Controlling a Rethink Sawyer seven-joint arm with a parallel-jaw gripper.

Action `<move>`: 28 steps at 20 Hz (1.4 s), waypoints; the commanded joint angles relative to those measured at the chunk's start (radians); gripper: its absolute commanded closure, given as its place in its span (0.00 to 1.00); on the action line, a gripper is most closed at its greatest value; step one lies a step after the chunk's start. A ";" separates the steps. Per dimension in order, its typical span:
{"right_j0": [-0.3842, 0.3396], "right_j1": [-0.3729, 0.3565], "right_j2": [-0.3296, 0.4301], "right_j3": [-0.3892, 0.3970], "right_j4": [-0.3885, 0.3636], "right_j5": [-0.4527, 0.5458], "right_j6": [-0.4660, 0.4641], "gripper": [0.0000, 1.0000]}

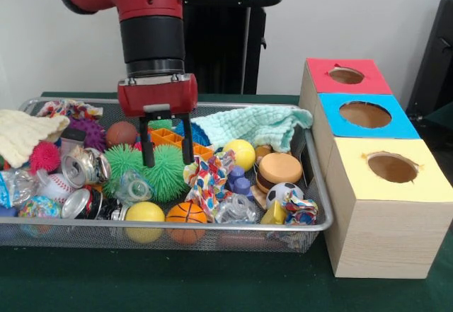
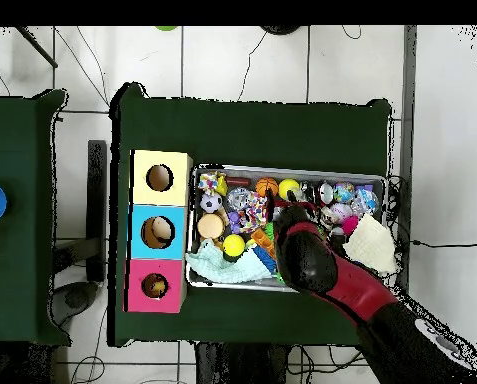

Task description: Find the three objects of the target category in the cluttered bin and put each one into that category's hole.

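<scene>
Nearest the camera, below the gripper (image 1: pixel 167 158), a mini basketball (image 1: pixel 186 215) and a yellow ball (image 1: pixel 144 214) lie against the wire bin (image 1: pixel 322 216) rim. The gripper hangs open and empty over a green spiky ball (image 1: pixel 167 174). Well beside it stands the three-hole box (image 1: pixel 386 209).

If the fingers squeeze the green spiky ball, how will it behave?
The green spiky ball looks soft and rubbery, so it will probably squash and may slip between the open fingers. Being round, it could roll, though the crowded toys around it should hold it.
</scene>
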 commanded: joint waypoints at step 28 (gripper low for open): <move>0.084 0.206 0.056 0.022 -0.073 -0.242 0.470 0.00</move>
